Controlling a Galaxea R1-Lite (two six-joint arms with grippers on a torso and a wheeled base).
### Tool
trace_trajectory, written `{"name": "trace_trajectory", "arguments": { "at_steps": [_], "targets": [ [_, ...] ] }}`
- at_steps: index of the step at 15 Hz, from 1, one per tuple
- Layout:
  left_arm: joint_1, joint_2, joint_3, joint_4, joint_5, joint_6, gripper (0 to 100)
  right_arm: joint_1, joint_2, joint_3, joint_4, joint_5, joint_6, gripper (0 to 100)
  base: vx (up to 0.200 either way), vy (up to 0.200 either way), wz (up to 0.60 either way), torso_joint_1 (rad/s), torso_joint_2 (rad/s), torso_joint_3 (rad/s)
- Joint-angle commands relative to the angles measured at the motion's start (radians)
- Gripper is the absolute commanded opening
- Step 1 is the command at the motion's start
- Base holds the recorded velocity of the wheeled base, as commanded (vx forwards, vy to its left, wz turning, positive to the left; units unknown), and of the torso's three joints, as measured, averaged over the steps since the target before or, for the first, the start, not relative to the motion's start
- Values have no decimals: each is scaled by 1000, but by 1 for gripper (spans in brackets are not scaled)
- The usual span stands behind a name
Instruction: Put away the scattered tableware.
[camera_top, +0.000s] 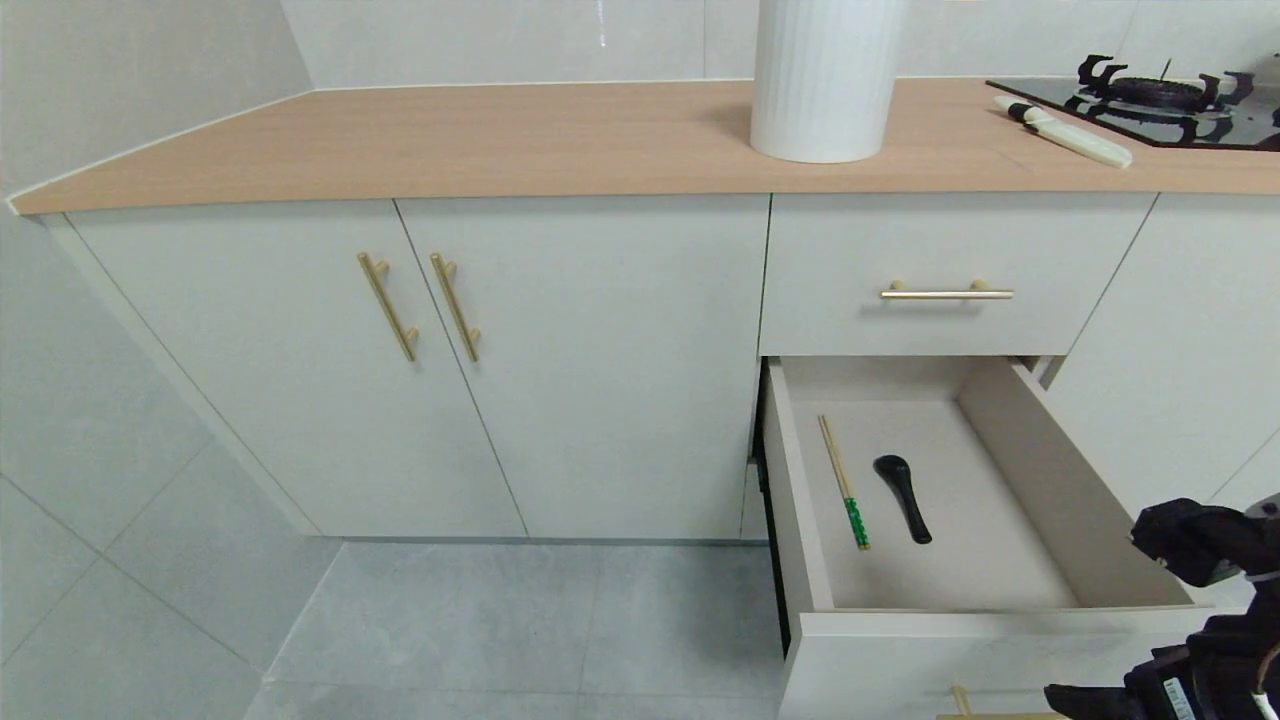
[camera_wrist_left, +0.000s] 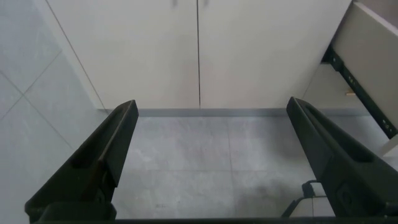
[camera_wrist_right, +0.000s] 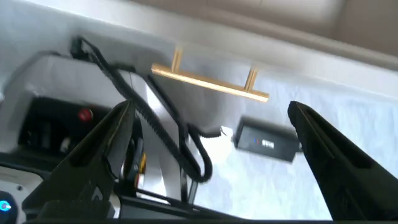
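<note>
A pair of chopsticks (camera_top: 843, 483) with green ends and a black spoon (camera_top: 903, 495) lie side by side on the floor of the open drawer (camera_top: 1000, 632). A white-handled knife (camera_top: 1065, 132) rests on the wooden counter (camera_top: 450, 140) beside the stove (camera_top: 1150, 98). My right gripper (camera_wrist_right: 211, 107) is open with nothing between its fingers, close in front of the open drawer's gold handle (camera_wrist_right: 208, 81). My right arm (camera_top: 1205, 590) sits low at the drawer's right front corner. My left gripper (camera_wrist_left: 211, 104) is open and empty, low over the floor and facing the cabinet doors.
A tall white ribbed cylinder (camera_top: 822, 80) stands on the counter above the drawers. A shut drawer with a gold handle (camera_top: 946, 294) sits above the open one. Two cabinet doors (camera_top: 420, 360) are shut at the left. Grey tiled floor (camera_top: 450, 630) lies free in front of them.
</note>
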Motion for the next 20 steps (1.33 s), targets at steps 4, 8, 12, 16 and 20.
{"name": "trace_trajectory", "arguments": {
  "at_steps": [4, 8, 12, 16, 20],
  "targets": [
    [1, 0, 0, -1, 0, 1, 100, 7, 110, -9, -13, -5, 63, 100, 0, 0, 0, 0, 0, 0],
    [1, 0, 0, -1, 0, -1, 100, 7, 192, -6, -137, -14, 146, 100, 0, 0, 0, 0, 0, 0],
    [1, 0, 0, -1, 0, -1, 100, 7, 193, -6, -149, -45, 148, 100, 0, 0, 0, 0, 0, 0],
    [1, 0, 0, -1, 0, -1, 100, 6, 210, -6, -195, -47, 148, 100, 0, 0, 0, 0, 0, 0],
    [1, 0, 0, -1, 0, -1, 100, 0, 294, -4, -284, -111, 157, 100, 0, 0, 0, 0, 0, 0]
  ]
}}
